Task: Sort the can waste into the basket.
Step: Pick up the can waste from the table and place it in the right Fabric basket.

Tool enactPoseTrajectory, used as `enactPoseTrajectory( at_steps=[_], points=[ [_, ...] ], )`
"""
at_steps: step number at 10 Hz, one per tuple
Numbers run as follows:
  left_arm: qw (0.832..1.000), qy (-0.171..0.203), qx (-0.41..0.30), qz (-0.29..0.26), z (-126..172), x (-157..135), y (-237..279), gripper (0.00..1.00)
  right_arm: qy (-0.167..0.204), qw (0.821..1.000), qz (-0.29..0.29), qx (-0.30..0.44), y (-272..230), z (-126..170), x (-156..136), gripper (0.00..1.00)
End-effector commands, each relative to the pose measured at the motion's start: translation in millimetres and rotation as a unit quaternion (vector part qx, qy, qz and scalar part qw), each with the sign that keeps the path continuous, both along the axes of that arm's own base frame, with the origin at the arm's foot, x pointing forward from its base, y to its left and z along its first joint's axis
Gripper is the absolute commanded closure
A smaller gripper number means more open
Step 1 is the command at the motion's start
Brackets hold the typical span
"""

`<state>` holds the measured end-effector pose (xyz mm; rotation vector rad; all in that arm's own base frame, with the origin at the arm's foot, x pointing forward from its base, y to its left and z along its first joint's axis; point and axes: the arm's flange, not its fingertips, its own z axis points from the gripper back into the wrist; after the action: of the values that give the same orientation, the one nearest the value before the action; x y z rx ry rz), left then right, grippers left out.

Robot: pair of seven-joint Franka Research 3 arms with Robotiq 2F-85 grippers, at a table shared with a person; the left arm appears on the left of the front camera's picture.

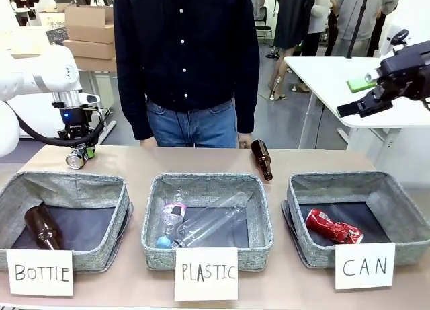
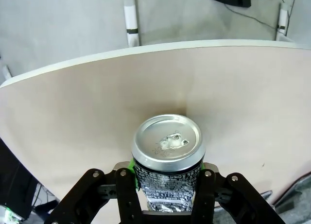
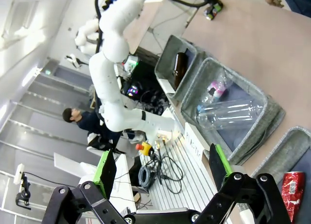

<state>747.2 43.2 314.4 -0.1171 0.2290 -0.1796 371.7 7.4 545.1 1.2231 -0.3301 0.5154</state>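
Observation:
A black can (image 1: 75, 159) with a silver end lies on its side at the table's far left, behind the BOTTLE basket. My left gripper (image 1: 79, 151) is shut on it from above. In the left wrist view the black can (image 2: 167, 158) sits between the green pads, silver top facing the camera. A dented red can (image 1: 333, 228) lies inside the grey basket (image 1: 396, 190) carded CAN at the right. The red can (image 3: 293, 193) also appears at the right edge of the right wrist view. My right gripper (image 1: 358, 105) hangs open high above the table's right side, nothing between its fingers (image 3: 105, 171).
The BOTTLE basket (image 1: 101, 185) at left holds a brown bottle (image 1: 43, 226). The PLASTIC basket (image 1: 201, 182) in the middle holds clear plastic bottles (image 1: 205, 221). Another brown bottle (image 1: 262, 159) lies on the table behind it. A person (image 1: 188, 61) stands at the far edge.

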Motion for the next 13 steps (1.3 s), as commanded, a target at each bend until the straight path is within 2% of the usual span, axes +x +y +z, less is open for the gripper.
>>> enactPoseTrajectory(
  at_steps=[1, 3, 4, 5, 6, 7, 8, 9, 10, 11, 12, 13],
  points=[
    [1.000, -0.013, -0.025, -0.008, 10, -10, 0, 1.00, -0.009, 1.000, 0.002, -0.004, -2, 1, 2, 0.00],
    [0.997, -0.059, -0.051, 0.024, 36, -38, -4, 1.00, -0.009, 1.000, 0.002, -0.004, -2, 1, 2, 0.00],
    [0.988, -0.098, -0.119, 0.020, 71, -74, -9, 1.00, -0.009, 1.000, 0.002, -0.004, -2, 1, 2, 0.00],
    [0.967, -0.184, -0.178, -0.006, 116, -132, -13, 1.00, -0.009, 1.000, 0.002, -0.004, -2, 1, 2, 0.00],
    [0.942, -0.241, -0.227, -0.049, 143, -181, -16, 1.00, -0.009, 1.000, 0.002, -0.004, -2, 1, 2, 0.00],
    [0.919, -0.263, -0.278, -0.093, 153, -220, -21, 1.00, -0.009, 1.000, 0.002, -0.004, -2, 1, 2, 0.00],
    [0.899, -0.242, -0.353, -0.095, 151, -250, -25, 1.00, -0.009, 1.000, 0.002, -0.004, -2, 1, 2, 0.00],
    [0.897, -0.209, -0.367, -0.131, 134, -276, -35, 1.00, -0.009, 1.000, 0.002, -0.004, -2, 1, 2, 0.00],
    [0.907, -0.182, -0.343, -0.162, 118, -288, -42, 1.00, -0.009, 1.000, 0.002, -0.004, -2, 1, 2, 0.00],
    [0.915, -0.204, -0.319, -0.140, 104, -294, -45, 1.00, -0.009, 1.000, 0.002, -0.004, -2, 1, 2, 0.00],
    [0.895, -0.237, -0.359, -0.117, 169, -235, -40, 1.00, -0.009, 1.000, 0.002, -0.004, -2, 1, 2, 0.00],
    [0.895, -0.237, -0.359, -0.117, 169, -235, -40, 1.00, -0.009, 1.000, 0.002, -0.004, -2, 1, 2, 0.00]
  ],
)
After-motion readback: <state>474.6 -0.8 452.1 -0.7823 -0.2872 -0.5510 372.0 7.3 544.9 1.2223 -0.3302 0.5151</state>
